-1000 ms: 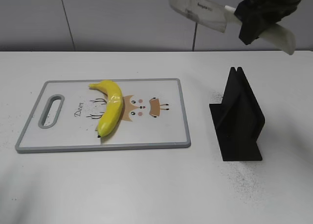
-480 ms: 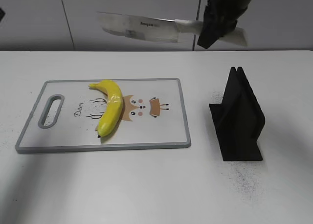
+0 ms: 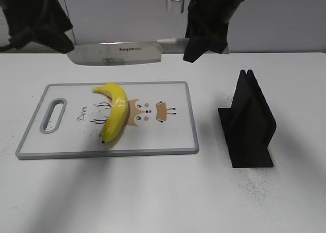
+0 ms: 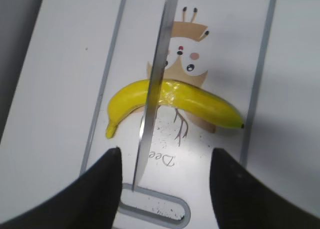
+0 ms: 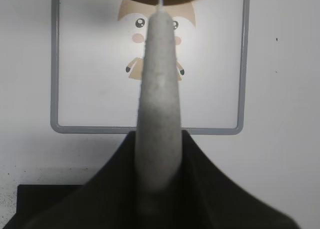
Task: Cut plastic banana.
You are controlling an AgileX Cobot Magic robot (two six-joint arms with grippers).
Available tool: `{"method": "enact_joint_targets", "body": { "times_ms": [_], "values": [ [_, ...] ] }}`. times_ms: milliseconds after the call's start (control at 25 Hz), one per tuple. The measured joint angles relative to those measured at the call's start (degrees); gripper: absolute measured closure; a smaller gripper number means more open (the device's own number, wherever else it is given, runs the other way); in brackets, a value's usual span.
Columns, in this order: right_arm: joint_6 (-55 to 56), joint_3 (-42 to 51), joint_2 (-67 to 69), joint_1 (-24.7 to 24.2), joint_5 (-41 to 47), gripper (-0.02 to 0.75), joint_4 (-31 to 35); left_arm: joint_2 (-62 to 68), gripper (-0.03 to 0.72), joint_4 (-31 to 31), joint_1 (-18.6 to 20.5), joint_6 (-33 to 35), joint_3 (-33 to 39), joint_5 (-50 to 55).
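The banana [image 3: 115,113] lies on the cutting board [image 3: 173,141] at the left middle of the frame. The knife [image 3: 119,53] hangs in the air above it near the top, its handle in the right gripper [image 3: 204,37]. The stand [image 3: 247,123] sits on the table [image 3: 153,192], right of the board.

Bright even light, blurred near foregrounds.

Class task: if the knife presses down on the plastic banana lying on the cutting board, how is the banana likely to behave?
The plastic banana looks glossy, so the knife may skid off it. Its curved, rounded body lies loose on the flat cutting board, unheld, so it could probably roll or swivel.
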Motion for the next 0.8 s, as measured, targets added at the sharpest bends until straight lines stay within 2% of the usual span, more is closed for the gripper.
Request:
{"method": "enact_joint_targets", "body": {
  "times_ms": [240, 440, 680, 800],
  "values": [
    [-3.8, -0.4, 1.7, 0.0, 0.1, 0.582, 0.8, 3.8, 0.210, 0.0, -1.2, 0.9, -0.1, -0.7],
    [-7.0, -0.5, 2.4, 0.0, 0.0, 0.582, 4.8, 5.8, 0.234, 0.2, -1.2, 0.9, -0.1, -2.4],
    [-7.6, -1.0, 2.8, 0.0, -1.5, 0.582, 5.5, 7.6, 0.344, 0.9, -1.2, 1.4, -0.2, -3.6],
    [-7.7, -1.1, 2.8, 0.0, -1.8, 0.582, 5.6, 8.4, 0.447, 1.1, -1.2, 1.5, -0.2, -4.6]
  ]
}}
